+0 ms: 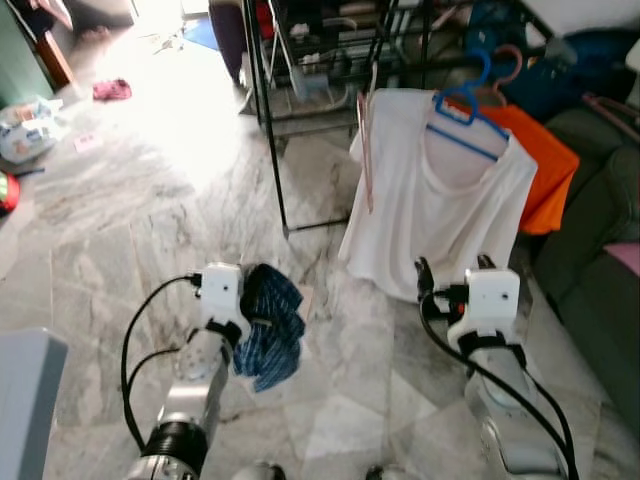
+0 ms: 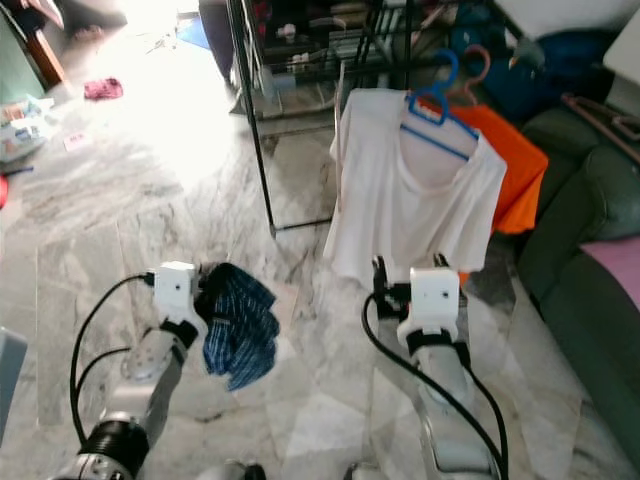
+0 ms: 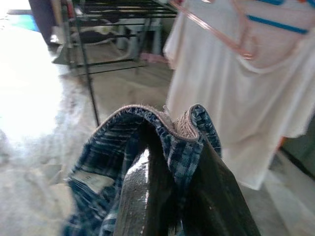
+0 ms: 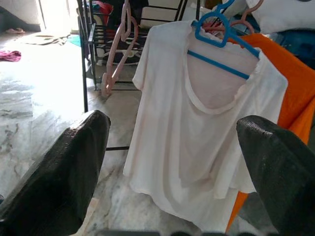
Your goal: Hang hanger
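Two silver robot arms reach forward over a pale marble floor [image 1: 120,230]. Left gripper [image 3: 170,162] has its black fingers pressed together on a bunched blue plaid cloth [image 1: 268,325], held well above the floor. Right gripper [image 4: 172,162] hovers with its fingers spread wide apart, holding nothing, near the hem of a white T-shirt [image 1: 440,200]. That shirt hangs on a blue hanger [image 1: 468,115] from a black metal rack [image 1: 275,130]. Behind it hangs an orange garment [image 1: 545,165]. Beside the shirt dangles a bare pink hanger [image 4: 118,49].
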Robot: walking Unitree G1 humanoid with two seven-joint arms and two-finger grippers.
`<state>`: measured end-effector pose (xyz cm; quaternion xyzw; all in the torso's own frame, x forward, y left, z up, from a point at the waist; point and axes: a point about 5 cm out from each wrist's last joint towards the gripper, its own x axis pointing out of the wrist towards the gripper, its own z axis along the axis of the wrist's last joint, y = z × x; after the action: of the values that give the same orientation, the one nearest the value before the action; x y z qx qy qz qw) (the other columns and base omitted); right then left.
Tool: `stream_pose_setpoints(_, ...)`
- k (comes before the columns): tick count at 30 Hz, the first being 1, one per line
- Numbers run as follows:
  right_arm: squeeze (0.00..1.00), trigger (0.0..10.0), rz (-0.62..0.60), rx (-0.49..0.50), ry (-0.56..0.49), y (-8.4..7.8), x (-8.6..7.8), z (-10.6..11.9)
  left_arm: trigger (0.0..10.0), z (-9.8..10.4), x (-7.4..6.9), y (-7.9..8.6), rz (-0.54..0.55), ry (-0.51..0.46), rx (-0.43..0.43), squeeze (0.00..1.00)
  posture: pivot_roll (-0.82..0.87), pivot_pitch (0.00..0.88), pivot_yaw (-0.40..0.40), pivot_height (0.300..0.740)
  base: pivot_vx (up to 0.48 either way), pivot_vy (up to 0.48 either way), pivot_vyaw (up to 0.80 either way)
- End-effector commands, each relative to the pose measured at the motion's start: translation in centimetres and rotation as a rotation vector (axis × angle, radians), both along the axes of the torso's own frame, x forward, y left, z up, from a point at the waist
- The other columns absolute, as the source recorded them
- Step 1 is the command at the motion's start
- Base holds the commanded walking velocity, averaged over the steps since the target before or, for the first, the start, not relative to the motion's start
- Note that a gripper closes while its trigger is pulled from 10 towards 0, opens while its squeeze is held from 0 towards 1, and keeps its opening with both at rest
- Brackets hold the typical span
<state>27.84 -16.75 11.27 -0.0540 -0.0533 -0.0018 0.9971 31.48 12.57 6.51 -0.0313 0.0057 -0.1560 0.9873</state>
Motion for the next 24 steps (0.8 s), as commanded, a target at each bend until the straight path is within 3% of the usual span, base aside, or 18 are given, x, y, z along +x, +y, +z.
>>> stream_pose_setpoints(1,0.0,10.0,-0.01,-0.002,0.001,-0.4,-0.2,0.0,10.0,0.4,0.1,-0.1,-0.015,-0.023,0.005,0.0,-0.03,0.168,0.002,0.74,0.0,0.0,0.0)
stream_pose_setpoints(4,0.0,10.0,-0.002,-0.009,-0.014,-0.4,-0.2,0.3,10.0,0.3,0.1,-0.1,-0.011,-0.023,0.005,0.0,-0.03,0.162,0.001,0.74,0.0,0.0,0.0)
stream_pose_setpoints(18,0.0,10.0,0.007,-0.016,-0.021,-0.3,0.1,0.5,10.0,0.3,0.3,-0.4,0.0,-0.02,0.015,0.0,-0.04,0.119,0.003,0.74,0.0,0.0,0.75)
stream_pose_setpoints(24,0.0,10.0,-0.039,-0.009,-0.065,-0.7,0.5,1.6,10.0,1.3,0.6,-1.2,-0.043,-0.06,-0.03,0.0,-0.04,0.112,0.001,0.74,0.0,0.0,0.0)
